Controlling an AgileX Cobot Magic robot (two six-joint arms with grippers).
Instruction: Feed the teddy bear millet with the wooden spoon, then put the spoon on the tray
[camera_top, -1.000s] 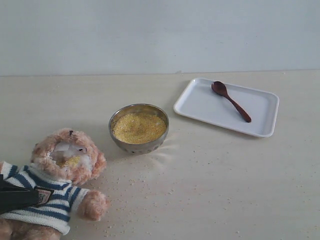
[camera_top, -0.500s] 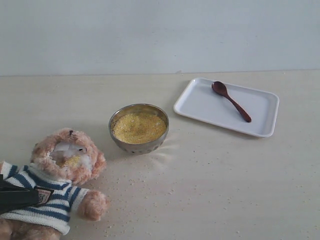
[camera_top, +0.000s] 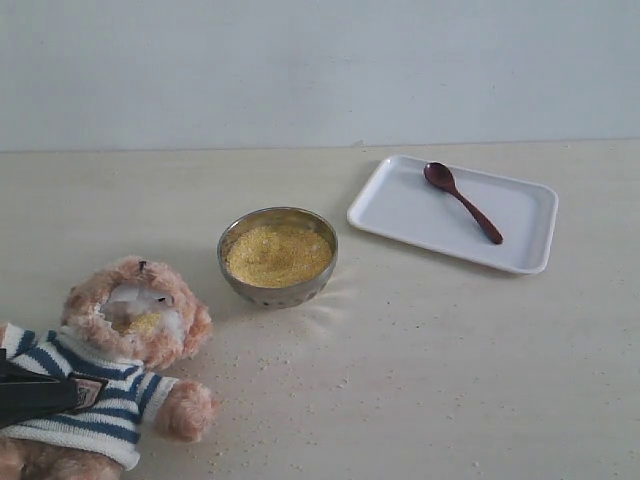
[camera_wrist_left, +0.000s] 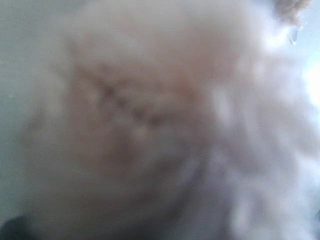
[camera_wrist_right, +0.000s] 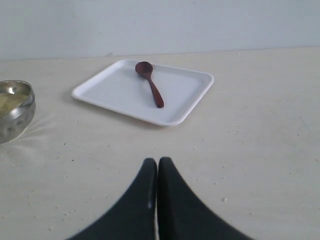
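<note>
The teddy bear (camera_top: 135, 315) sits at the front left, with some yellow grain on its muzzle. My left gripper (camera_top: 80, 385) is a black wedge pressed on its striped sweater, fingers partly open. The left wrist view is filled with blurred fur of the teddy bear (camera_wrist_left: 150, 115), and the jaws are hidden there. Millet (camera_top: 278, 255) fills the metal bowl (camera_top: 280, 293) at the centre. The wooden spoon (camera_top: 462, 202) lies on the tray (camera_top: 400, 215) at the back right. My right gripper (camera_wrist_right: 158, 161) is shut and empty above the table, short of the tray (camera_wrist_right: 115, 90) and the spoon (camera_wrist_right: 151, 85).
Loose grains are scattered on the pale table (camera_top: 420, 360) in front of the bowl and the bear. The bowl (camera_wrist_right: 15, 117) sits at the edge of the right wrist view. A plain wall (camera_top: 320, 70) runs behind the table.
</note>
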